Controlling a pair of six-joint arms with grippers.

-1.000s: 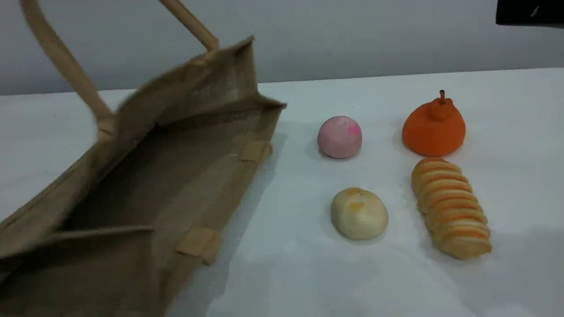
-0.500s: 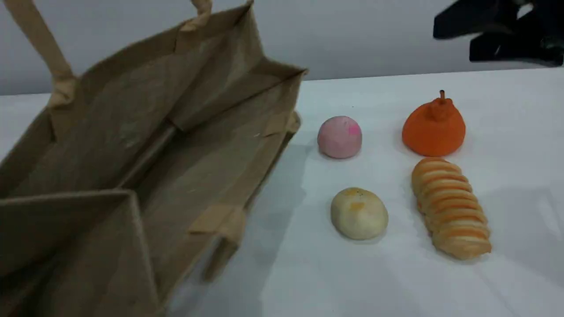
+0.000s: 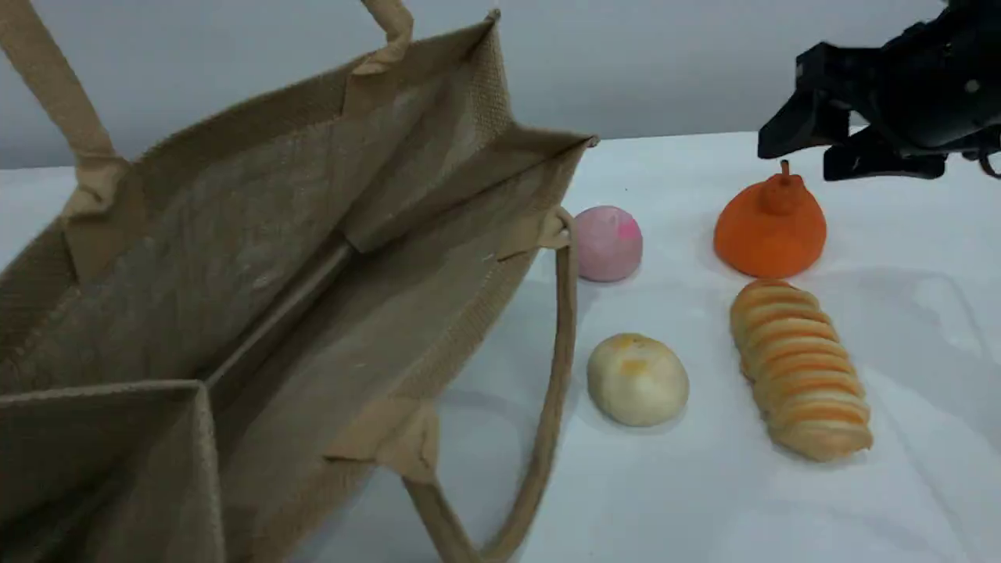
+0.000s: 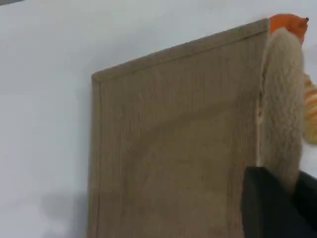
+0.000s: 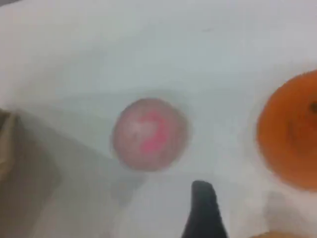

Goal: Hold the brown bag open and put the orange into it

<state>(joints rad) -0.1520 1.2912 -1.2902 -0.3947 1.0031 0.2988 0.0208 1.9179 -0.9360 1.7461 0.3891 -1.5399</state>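
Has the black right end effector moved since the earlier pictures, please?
Yes: the right end effector has come down and leftward, now just above the knobby bright orange fruit.

Coarse woven jute brown bag [image 3: 258, 258], matte orange [image 3: 770, 234], smooth white table [image 3: 704, 500]

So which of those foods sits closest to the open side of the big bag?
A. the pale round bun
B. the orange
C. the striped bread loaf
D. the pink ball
D: the pink ball lies right beside the bag, partly behind its hanging handle, while the orange sits farther right.
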